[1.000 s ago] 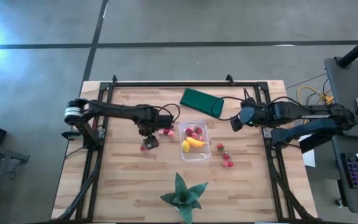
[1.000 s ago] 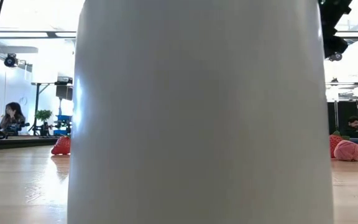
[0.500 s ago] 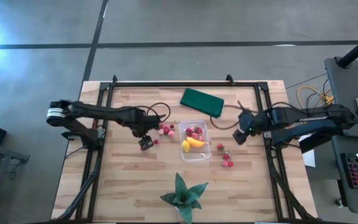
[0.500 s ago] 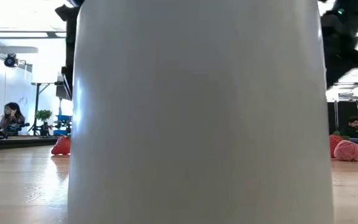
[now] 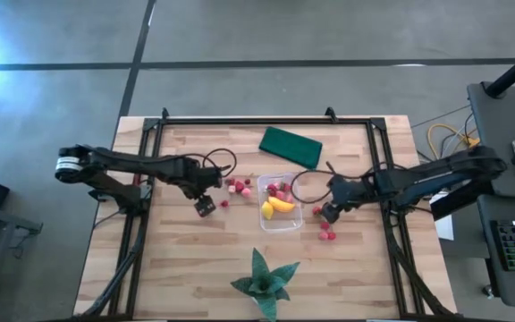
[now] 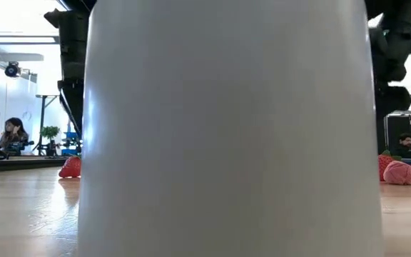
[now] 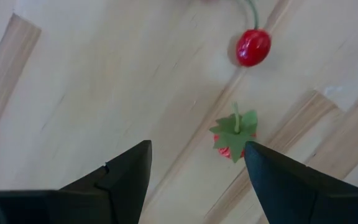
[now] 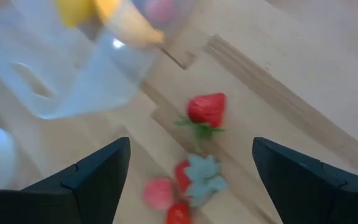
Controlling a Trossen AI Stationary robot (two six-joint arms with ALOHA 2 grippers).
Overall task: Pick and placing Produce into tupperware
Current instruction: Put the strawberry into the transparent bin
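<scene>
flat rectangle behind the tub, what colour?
Dark green; clearest in the high view.

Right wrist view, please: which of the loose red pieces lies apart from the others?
The single strawberry with green leaves lies alone, nearer the tupperware; the other pieces are clustered together.

On my light wooden plank table a flat dark green rectangle lies toward the far edge, and a green star-shaped leafy object sits at the near edge. A broad white cylinder, perhaps that plant's pot, blocks most of my low view. Past it a seated person shows in the room behind.
</scene>
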